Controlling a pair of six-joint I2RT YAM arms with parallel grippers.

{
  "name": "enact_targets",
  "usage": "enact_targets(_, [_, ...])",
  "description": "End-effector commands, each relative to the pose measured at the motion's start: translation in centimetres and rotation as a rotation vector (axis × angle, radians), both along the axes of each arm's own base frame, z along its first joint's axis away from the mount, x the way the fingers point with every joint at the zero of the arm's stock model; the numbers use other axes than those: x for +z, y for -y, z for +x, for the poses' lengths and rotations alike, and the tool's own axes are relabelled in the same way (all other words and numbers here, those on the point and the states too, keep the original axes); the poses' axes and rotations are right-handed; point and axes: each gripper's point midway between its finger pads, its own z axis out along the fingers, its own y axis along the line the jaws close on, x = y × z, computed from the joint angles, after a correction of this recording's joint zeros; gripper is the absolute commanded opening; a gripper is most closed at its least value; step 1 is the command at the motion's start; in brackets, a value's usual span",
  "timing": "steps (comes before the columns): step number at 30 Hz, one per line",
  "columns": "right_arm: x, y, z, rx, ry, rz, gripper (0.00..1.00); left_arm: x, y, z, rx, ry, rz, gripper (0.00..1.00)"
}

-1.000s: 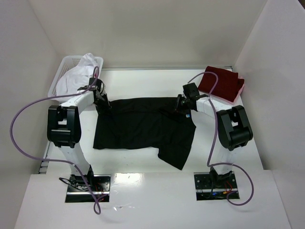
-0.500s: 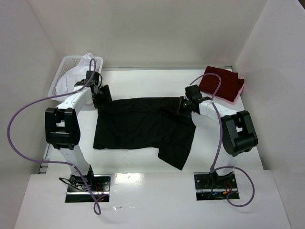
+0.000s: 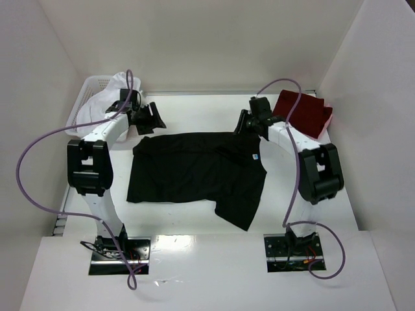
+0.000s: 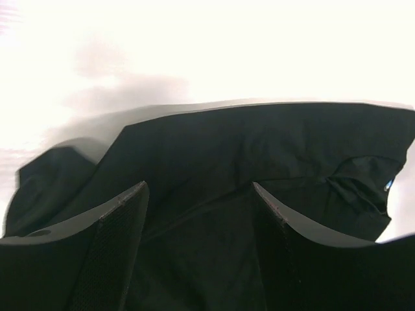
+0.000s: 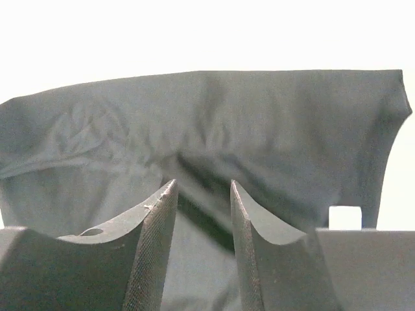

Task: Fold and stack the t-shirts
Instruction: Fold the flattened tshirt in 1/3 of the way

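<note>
A black t-shirt lies spread flat in the middle of the table, its small blue neck label near its right edge. My left gripper hovers just beyond the shirt's far left corner, open and empty; in the left wrist view the black cloth lies below the wide-apart fingers. My right gripper hovers beyond the far right corner, jaws apart with nothing between them, the shirt below. A folded dark red t-shirt sits at the back right.
A white lattice basket at the back left holds white cloth. A lighter red folded piece lies under the dark red shirt. White walls close in the table on three sides. Purple cables loop off both arms.
Both grippers have let go of the shirt's far corners and drawn back toward the rear wall. The shirt's far edge now lies flat on the table.
</note>
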Motion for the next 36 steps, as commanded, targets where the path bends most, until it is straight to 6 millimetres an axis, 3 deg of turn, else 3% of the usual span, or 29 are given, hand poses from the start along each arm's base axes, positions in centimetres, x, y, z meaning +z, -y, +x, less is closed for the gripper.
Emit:
enact_targets(1, [-4.0,-0.6,1.6,0.076,-0.054,-0.080,0.44,-0.3,2.1,1.2,-0.066,0.032,-0.048,0.72])
enact_targets(5, [-7.5,-0.8,0.7,0.112,-0.151,-0.095,0.31,-1.5,2.4,1.2,-0.068,0.020,-0.013,0.72])
enact_targets(8, [-7.5,-1.3,-0.1,0.125,-0.169,-0.079,0.25,-2.8,2.4,0.9,-0.068,-0.008,-0.012,0.72])
enact_targets(12, [-6.5,-3.1,-2.0,0.139,-0.154,-0.019,0.25,-4.3,2.3,0.6,-0.071,-0.055,-0.008,0.72])
enact_targets(18, [-7.2,-5.9,-5.4,0.217,-0.207,0.007,0.25,-5.1,2.5,0.5,-0.082,-0.076,-0.015,0.72])
enact_targets(21, [-6.3,-7.2,-6.9,0.253,-0.204,0.013,0.24,-5.4,2.6,0.4,-0.087,-0.085,-0.022,0.72])
enact_targets(25, [-4.4,-7.2,-8.3,0.250,-0.170,0.031,0.24,-5.8,2.7,0.3,-0.099,-0.091,-0.024,0.72])
enact_targets(32, [-7.0,-6.3,-11.9,0.253,-0.258,0.014,0.25,-7.2,2.7,-0.6,-0.106,-0.135,-0.018,0.72])
enact_targets(35, [-7.3,-5.3,-11.7,0.207,-0.256,-0.030,0.25,-6.5,2.5,-0.6,-0.101,-0.124,-0.011,0.72])
enact_targets(36, [-6.2,-5.0,-10.9,0.178,-0.215,-0.045,0.25,-5.6,2.4,-0.2,-0.097,-0.104,-0.005,0.72])
